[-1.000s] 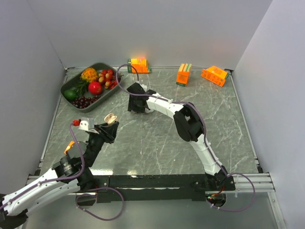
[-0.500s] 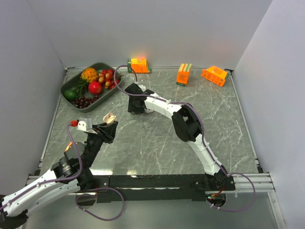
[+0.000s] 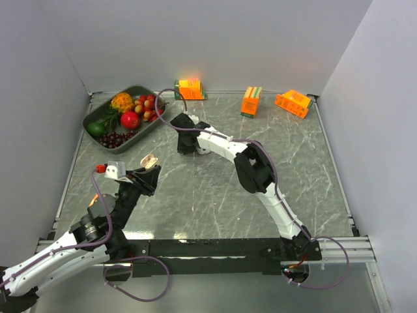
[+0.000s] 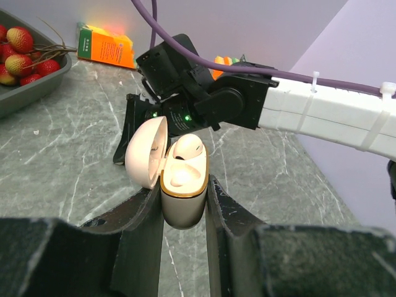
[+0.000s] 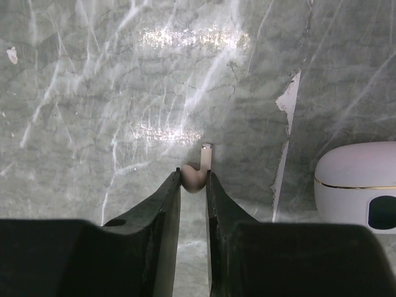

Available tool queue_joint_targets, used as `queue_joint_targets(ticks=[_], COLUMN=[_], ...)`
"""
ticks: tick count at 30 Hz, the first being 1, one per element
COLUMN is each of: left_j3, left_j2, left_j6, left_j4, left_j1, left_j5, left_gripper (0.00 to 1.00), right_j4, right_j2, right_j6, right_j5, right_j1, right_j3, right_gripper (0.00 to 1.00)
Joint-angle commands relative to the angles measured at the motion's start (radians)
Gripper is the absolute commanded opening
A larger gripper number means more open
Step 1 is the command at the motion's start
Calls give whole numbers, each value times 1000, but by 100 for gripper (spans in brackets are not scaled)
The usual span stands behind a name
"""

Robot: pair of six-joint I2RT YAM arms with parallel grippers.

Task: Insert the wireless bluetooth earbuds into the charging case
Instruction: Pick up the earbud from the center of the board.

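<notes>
Overhead: my left claw [image 3: 147,171] holds the charging case [image 3: 150,160] above the worktop [image 3: 215,202], lid open, I judge to receive from the right claw [image 3: 189,145]; left wrist: claw clamped on the case, seated earbud [image 4: 187,147] inside; right wrist: claw pinching the stemmed earbud [image 5: 193,176] on the worktop; carton [image 3: 251,101] print unreadable.

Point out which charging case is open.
The beige case clamped in the left gripper: its lid is swung back, an earbud showing inside. The white case lying on the table is closed.
</notes>
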State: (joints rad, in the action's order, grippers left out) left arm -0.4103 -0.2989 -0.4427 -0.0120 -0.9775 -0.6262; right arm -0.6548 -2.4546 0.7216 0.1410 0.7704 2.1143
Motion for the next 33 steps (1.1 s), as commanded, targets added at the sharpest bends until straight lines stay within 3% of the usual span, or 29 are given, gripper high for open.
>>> queue_joint_targets(ticks=[1, 2, 5, 10, 13, 19, 22, 33], left_j3=[-39, -41, -45, -45, -54, -42, -45, -38], left_j2=[0, 0, 4, 17, 12, 18, 20, 21], left_j6=[-10, -10, -7, 6, 16, 21, 19, 21], left_j4=[-16, -16, -13, -26, -25, -43, -37, -43], left_j1=[0, 0, 0, 0, 0, -3, -1, -1], left_j5=[-1, 2, 0, 5, 11, 43, 57, 77], left_gripper=[1, 1, 1, 1, 1, 1, 1, 1], right_j4=[29, 52, 176, 256, 294, 636, 721, 523], right_j2=[94, 129, 313, 558, 666, 922, 991, 879], right_j6=[-43, -75, -173, -405, -641, -1081, -1198, -1352], right_j5=[48, 55, 81, -67, -87, -204, -240, -506], right_j1=[-5, -3, 4, 3, 6, 4, -9, -66], right_j3=[-141, -221, -420, -617, -819, -1238, -1307, -1148], right_gripper=[6, 1, 0, 0, 0, 0, 0, 0])
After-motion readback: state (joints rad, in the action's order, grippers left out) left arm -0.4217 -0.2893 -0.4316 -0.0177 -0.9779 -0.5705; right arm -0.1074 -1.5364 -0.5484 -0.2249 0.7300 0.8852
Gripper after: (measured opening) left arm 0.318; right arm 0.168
